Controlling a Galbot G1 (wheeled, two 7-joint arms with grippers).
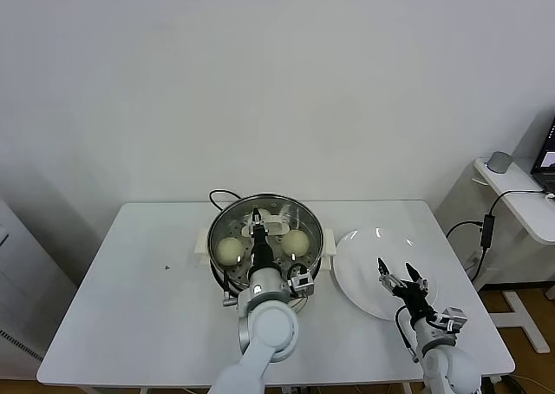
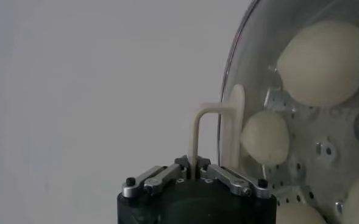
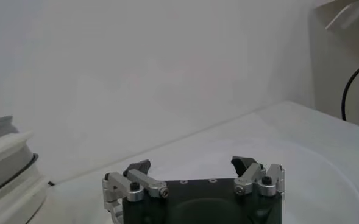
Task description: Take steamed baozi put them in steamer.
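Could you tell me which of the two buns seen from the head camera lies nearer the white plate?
The right-side bun in the steamer, next to the plate; the other bun lies leftward, past the left hand holding the lid handle.

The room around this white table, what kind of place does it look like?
Probably a lab or office test bench rather than a home kitchen: a bare white table against a blank wall, a steamer holding baozi, and a side desk with a laptop.

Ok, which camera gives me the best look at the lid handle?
Left wrist view: the lid handle stands close up, pinched in the left tool. The head view shows it only small, partly behind that arm, above the steamer. The right wrist view misses it.
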